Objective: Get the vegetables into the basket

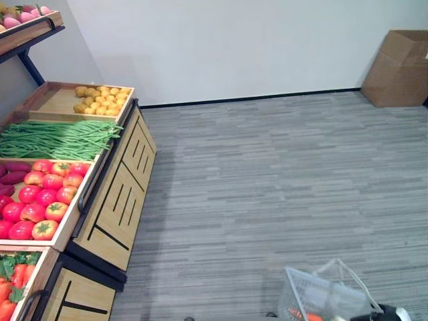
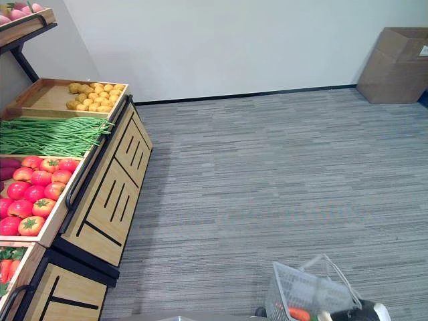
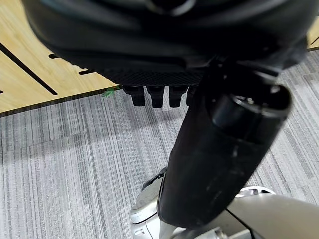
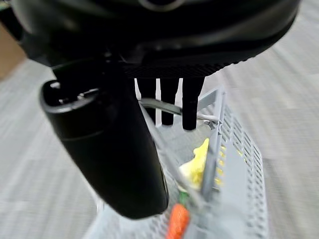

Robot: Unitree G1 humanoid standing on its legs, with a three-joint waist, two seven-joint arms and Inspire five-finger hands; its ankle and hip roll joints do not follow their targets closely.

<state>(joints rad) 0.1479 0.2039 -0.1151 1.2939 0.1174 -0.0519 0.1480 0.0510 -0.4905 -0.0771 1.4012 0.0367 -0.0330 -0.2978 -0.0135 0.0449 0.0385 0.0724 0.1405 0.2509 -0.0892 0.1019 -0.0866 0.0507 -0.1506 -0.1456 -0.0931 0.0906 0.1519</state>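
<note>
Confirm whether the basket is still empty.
No. The right wrist view shows a carrot and a yellow item lying inside the grey basket, whose handle the right robot hand carries.

A wooden produce shelf [image 1: 114,200] runs down the left edge of the frame. Its trays hold, from upper left downward, small yellow potatoes [image 1: 100,99], green beans [image 1: 60,138], red tomatoes [image 1: 43,197] and, at the lower left corner, carrots [image 1: 10,281]. The grey striped floor [image 1: 267,180] carries a cardboard box [image 1: 399,67] at upper right.
</note>
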